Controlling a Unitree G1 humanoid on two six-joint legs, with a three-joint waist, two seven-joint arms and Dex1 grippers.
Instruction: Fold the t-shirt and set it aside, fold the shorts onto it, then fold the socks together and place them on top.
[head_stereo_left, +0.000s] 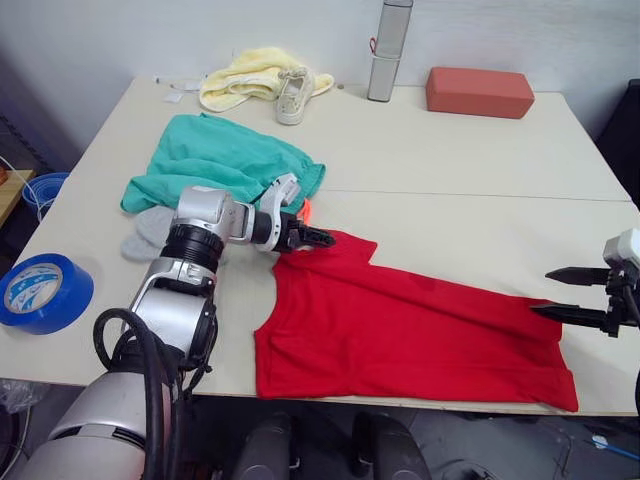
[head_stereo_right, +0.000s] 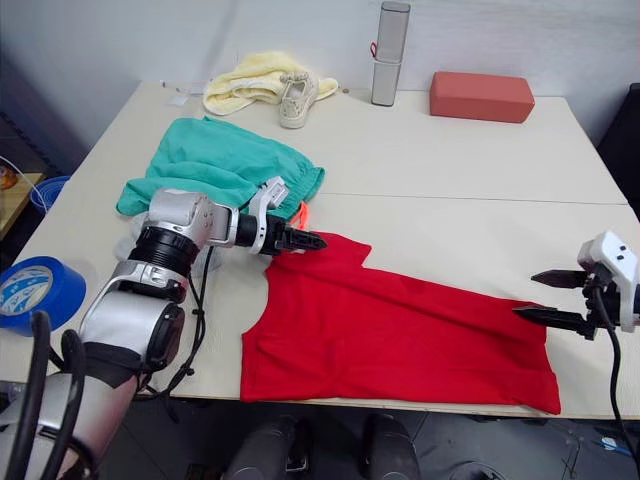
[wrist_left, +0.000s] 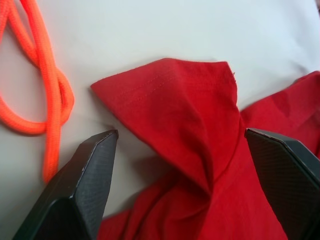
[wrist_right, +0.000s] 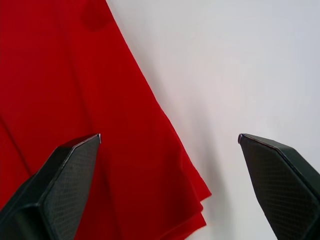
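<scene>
T-shirt (head_stereo_left: 400, 335) lies flat along the near edge of the table (head_stereo_left: 480, 170), partly folded: long red panel, rumpled raised sleeve corner at its far-left end, hem corner at the right with layered edges. Left gripper (head_stereo_left: 318, 238) sits at that sleeve corner, jaws apart, straddling the bunched fabric in the left wrist view, not clamped. Right gripper (head_stereo_right: 548, 296) hovers at the right hem end, jaws wide apart, one finger over red cloth, the other over bare table. Shorts (head_stereo_left: 225, 160) lie crumpled behind the left arm, teal, touching nothing red; an orange cord (wrist_left: 47, 95) lies just beside the sleeve corner. Socks (head_stereo_left: 148, 232) are a grey heap left of the left forearm, partly hidden by it. Far edge: yellow cloth (head_stereo_left: 245, 75) with a beige shoe (head_stereo_left: 293, 95) on it, a grey cylinder (head_stereo_left: 388, 50) upright, a red-brown block (head_stereo_left: 478, 92). Blue tape roll (head_stereo_left: 40, 292) near the table's left front corner.
</scene>
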